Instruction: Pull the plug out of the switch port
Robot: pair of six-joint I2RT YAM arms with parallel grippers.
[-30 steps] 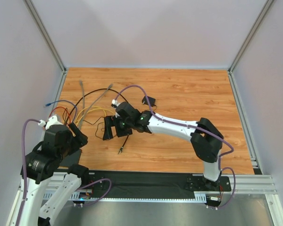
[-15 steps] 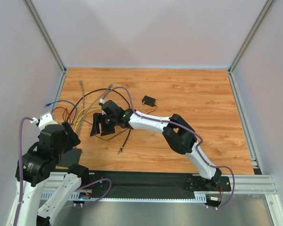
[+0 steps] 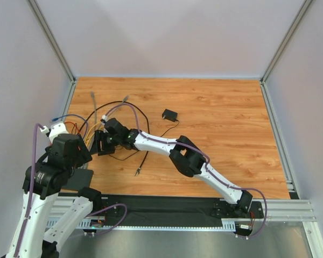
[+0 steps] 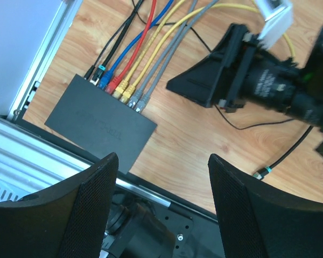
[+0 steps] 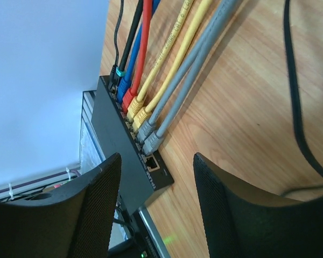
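Switch port [image 4: 99, 121] lies flat on the wooden table [image 4: 204, 145], in the near left corner by the metal rail [image 4: 21, 161]. From the top camera the left arm hides most of it. The left wrist camera shows the whole box and its row of coloured plugs [image 4: 121, 92]. The right wrist camera is closer and shows one free hole at the row's end. The left gripper [image 4: 161, 161] hangs above the box, jaws wide apart, holding nothing. The right gripper [image 5: 156, 158] is near the plugs, jaws apart too, gripping nothing

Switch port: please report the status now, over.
Left gripper open, empty. Right gripper open, facing the plugs. Switch port untouched, plugs seated, packed close.
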